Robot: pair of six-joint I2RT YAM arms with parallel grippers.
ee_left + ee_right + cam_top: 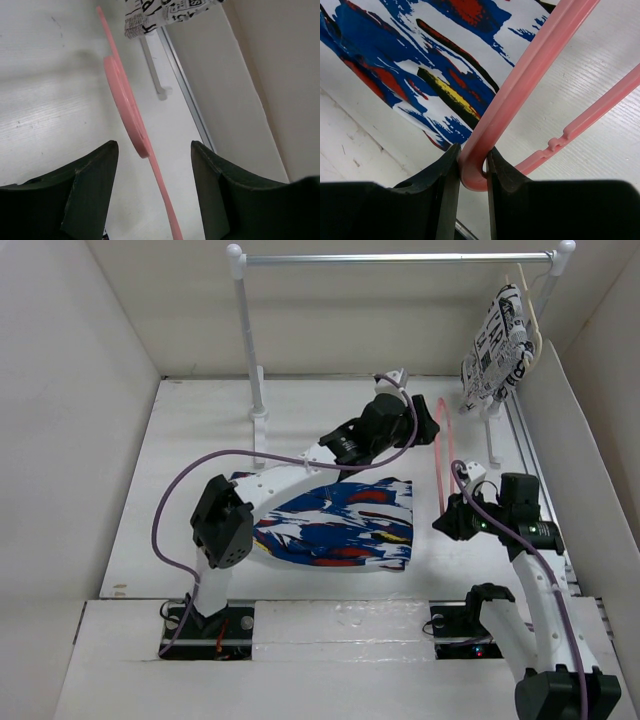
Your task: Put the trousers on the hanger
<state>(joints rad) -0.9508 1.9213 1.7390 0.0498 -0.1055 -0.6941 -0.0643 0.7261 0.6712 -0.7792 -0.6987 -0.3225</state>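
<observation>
While the right gripper (472,159) pinches a rounded corner of the hanger (530,70) tight between its fingers, the left gripper (154,146) hangs spread wide farther back, with the pink frame running through the gap and touching neither finger (as far as the wrist view shows). Trousers (340,525) lie flat on the table (200,430), just left of the hanger, between the arms. Back right, a printed garment (497,340) dangles from the rail (400,258).
</observation>
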